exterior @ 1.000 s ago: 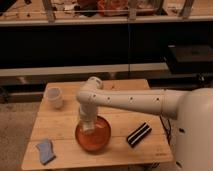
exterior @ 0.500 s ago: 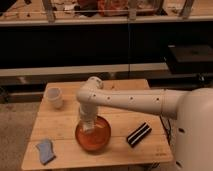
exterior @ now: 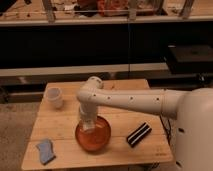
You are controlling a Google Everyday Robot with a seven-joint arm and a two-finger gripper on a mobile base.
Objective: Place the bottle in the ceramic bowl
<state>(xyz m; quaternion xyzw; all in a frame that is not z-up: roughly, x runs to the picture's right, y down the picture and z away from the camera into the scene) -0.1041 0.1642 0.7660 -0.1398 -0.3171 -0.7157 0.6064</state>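
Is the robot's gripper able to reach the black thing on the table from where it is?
Probably yes. The gripper hangs over the ceramic bowl, and the black striped object lies just beside the bowl on bare wooden table, nothing between.

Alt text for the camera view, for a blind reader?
A white robot arm reaches down over an orange-red bowl on a wooden table, its hand in the bowl. A whitish cup, a blue cloth and a black bar lie around it.
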